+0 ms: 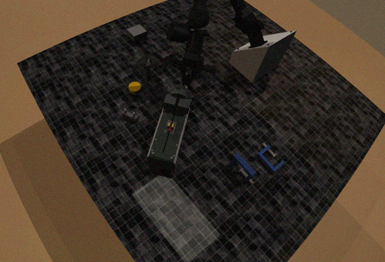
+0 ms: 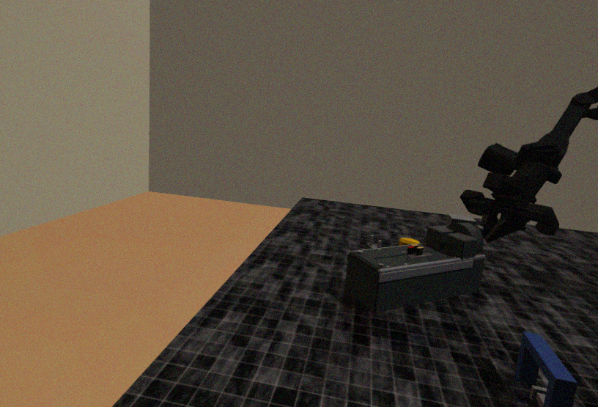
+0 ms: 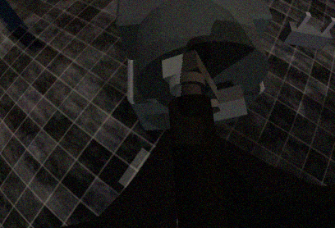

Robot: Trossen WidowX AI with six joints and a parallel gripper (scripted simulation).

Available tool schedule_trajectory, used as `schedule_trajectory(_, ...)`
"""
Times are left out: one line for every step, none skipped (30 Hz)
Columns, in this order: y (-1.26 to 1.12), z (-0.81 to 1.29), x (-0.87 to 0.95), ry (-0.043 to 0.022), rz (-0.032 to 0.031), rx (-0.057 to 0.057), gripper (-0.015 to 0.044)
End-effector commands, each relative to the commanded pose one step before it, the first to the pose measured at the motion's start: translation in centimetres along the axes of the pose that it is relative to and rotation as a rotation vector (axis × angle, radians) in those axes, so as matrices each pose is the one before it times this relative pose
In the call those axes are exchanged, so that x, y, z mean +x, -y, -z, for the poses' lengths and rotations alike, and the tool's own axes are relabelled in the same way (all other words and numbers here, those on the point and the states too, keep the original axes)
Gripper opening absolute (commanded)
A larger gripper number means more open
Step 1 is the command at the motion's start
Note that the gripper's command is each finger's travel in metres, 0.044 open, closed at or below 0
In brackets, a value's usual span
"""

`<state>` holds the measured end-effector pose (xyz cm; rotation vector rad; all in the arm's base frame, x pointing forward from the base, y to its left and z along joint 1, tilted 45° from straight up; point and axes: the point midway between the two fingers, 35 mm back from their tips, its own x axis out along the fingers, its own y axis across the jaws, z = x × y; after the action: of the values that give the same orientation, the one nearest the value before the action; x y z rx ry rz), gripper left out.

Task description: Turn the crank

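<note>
Two fingers are clamping the crank handle [image 3: 193,79] at the machine's [image 1: 164,134] far end, while the red pointer [image 1: 169,130] is sitting just beside the brass zero marks [image 1: 170,124], so any further cranking is risking overshoot past level.

A tan-orange flat desk [image 1: 46,19] carries a black-and-grey checkered tile-patterned mat [image 1: 280,113]. On it sit a dark grey long box-shaped machine [image 1: 160,156] with a small red pointer [image 1: 169,130] between brass-yellow marks [image 1: 168,125], a yellow round puck [image 1: 134,87], blue U-shaped brackets [image 1: 270,159], and a pale grey wedge-shaped block [image 1: 258,58].
</note>
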<state>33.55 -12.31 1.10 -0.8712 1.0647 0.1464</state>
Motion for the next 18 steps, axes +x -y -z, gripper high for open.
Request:
schedule_trajectory(0.838,-0.252,-0.309,0.00910,0.02332,0.0001,0.0000)
schedule_trajectory(0.011,0.000,0.000,0.00000,0.00000,0.0000,0.0000)
schedule_trajectory(0.010,0.000,0.000,0.00000,0.00000,0.0000,0.0000)
schedule_trajectory(0.010,0.000,0.000,0.00000,0.00000,0.0000,0.0000)
schedule_trajectory(0.010,0.000,0.000,0.00000,0.00000,0.0000,0.0000)
schedule_trajectory(0.010,0.000,0.000,0.00000,0.00000,0.0000,0.0000)
schedule_trajectory(0.010,0.000,0.000,0.00000,0.00000,0.0000,0.0000)
schedule_trajectory(0.000,0.000,0.000,0.00000,0.00000,0.0000,0.0000)
schedule_trajectory(0.020,0.000,0.000,0.00000,0.00001,0.0000,0.0000)
schedule_trajectory(0.010,0.000,0.000,0.00000,0.00000,0.0000,0.0000)
schedule_trajectory(0.000,0.000,0.000,0.00000,0.00000,0.0000,0.0000)
schedule_trajectory(0.019,0.000,0.000,0.00000,0.00001,0.0000,0.0000)
schedule_trajectory(0.000,0.000,0.000,0.00000,0.00000,0.0000,0.0000)
schedule_trajectory(0.019,0.000,0.000,0.00000,0.00001,0.0000,0.0000)
schedule_trajectory(0.000,0.000,0.000,0.00000,0.00000,0.0000,0.0000)
schedule_trajectory(0.018,0.000,0.000,0.00000,0.00001,0.0000,0.0000)
schedule_trajectory(0.000,0.000,0.000,0.00000,0.00000,0.0000,0.0000)
schedule_trajectory(0.018,0.000,0.000,0.00000,0.00001,0.0000,0.0000)
